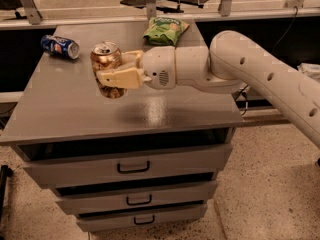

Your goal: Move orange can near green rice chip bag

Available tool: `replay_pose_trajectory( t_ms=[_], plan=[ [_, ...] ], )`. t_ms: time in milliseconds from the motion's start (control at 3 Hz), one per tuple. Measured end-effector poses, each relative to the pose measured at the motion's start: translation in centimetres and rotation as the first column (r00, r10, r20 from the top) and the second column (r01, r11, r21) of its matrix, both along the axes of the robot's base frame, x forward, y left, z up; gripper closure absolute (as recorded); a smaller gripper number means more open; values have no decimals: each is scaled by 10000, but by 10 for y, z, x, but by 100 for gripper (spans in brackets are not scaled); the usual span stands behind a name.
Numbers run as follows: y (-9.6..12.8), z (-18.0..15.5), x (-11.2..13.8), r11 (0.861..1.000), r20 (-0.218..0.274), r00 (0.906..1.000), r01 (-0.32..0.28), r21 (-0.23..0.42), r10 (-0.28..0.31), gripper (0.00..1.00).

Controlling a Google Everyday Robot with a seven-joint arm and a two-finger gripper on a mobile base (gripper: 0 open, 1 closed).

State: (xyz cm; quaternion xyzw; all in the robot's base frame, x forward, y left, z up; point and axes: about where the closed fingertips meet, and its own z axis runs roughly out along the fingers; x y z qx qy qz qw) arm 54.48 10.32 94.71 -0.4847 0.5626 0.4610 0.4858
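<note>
The orange can (107,65) is upright, gold-orange with a silver top, held above the left-middle of the grey cabinet top (165,111). My gripper (116,70) comes in from the right and is shut on the can, one tan finger (121,78) across its front. The green rice chip bag (166,30) lies at the back of the cabinet top, right of centre, well behind and to the right of the can.
A blue Pepsi-style can (60,46) lies on its side at the back left of the top. The cabinet has three drawers (134,167) in front. A rail and table legs (150,4) stand behind the cabinet.
</note>
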Motion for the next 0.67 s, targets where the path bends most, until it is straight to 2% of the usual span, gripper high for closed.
replay_pose_trajectory(
  t_ms=[333,667],
  plan=[
    [1,-2,-1,10000,-25,10000,-30,-19,30,100],
    [-4,12,4,9997,399,9992,-52,-223,61,100]
  ],
)
